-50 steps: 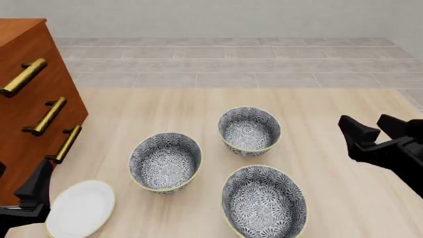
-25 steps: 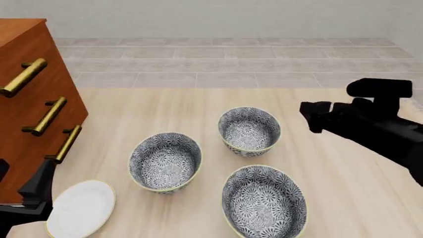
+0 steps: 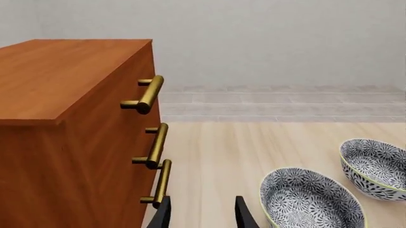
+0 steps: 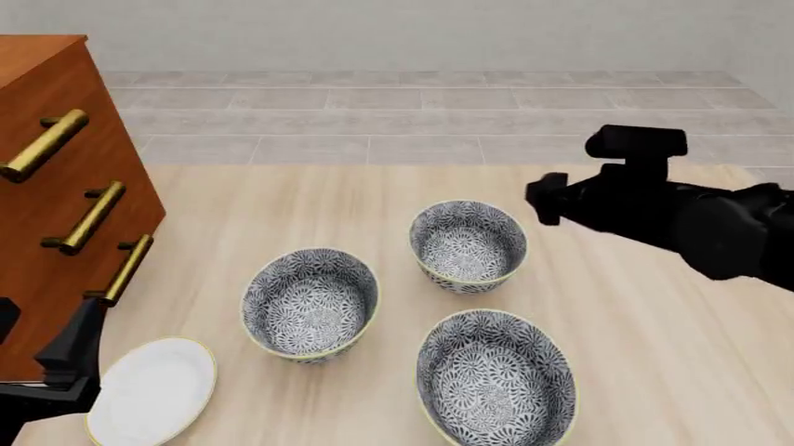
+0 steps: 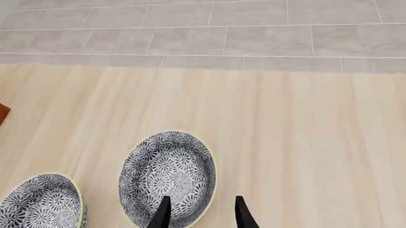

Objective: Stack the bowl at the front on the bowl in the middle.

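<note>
Three look-alike blue-grey floral bowls stand on the table. The bowl at the front (image 4: 496, 379) is nearest me. The bowl in the middle (image 4: 310, 302) (image 3: 311, 200) (image 5: 41, 203) lies to its left and a little farther back. A third bowl (image 4: 468, 243) (image 3: 374, 166) (image 5: 168, 178) stands farthest back. My right gripper (image 4: 544, 201) (image 5: 201, 213) is open and empty. It hovers just right of that far bowl, pointing left. My left gripper (image 4: 56, 362) (image 3: 203, 216) is open and empty, low at the front left beside the cabinet.
A wooden cabinet (image 4: 62, 186) (image 3: 70, 142) with brass handles fills the left side. A flat white plate (image 4: 152, 390) lies at the front left, next to my left gripper. Tiled floor shows beyond the table's far edge.
My right arm has swung up and to the left, from the right edge to beside the far bowl. The left arm and the bowls have not moved.
</note>
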Controlling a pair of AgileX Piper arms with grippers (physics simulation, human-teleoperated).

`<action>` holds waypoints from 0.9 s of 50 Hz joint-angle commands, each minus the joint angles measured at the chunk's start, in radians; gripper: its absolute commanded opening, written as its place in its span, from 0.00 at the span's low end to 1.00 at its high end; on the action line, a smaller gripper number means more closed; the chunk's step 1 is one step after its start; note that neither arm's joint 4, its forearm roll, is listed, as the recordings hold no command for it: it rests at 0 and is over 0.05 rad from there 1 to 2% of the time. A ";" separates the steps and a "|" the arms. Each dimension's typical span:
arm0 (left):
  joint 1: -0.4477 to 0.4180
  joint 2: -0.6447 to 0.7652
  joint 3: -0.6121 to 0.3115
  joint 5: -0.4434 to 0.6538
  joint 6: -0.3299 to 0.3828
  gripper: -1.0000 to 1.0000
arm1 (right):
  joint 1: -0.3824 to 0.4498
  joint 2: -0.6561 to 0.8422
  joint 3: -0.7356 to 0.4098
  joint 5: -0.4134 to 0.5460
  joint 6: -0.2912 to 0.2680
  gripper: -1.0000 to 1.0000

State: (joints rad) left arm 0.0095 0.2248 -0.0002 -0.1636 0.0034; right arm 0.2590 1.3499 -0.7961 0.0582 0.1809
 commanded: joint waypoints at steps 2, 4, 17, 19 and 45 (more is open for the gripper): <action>0.004 0.015 0.000 -0.013 -0.005 1.00 | -0.025 0.146 -0.067 -0.022 -0.004 1.00; 0.007 0.024 0.000 -0.021 -0.007 1.00 | -0.028 0.168 -0.070 -0.030 -0.007 1.00; 0.000 0.011 0.000 -0.004 -0.010 1.00 | -0.030 0.282 -0.062 -0.099 -0.003 1.00; 0.000 0.007 0.000 -0.001 -0.011 1.00 | -0.028 0.293 -0.058 -0.108 0.001 1.00; 0.003 0.034 0.000 -0.027 -0.016 1.00 | -0.012 0.406 -0.056 -0.174 0.023 1.00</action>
State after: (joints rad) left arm 0.0126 0.2562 -0.0004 -0.1884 -0.0106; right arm 0.2403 1.7116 -0.8505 -0.0912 0.1955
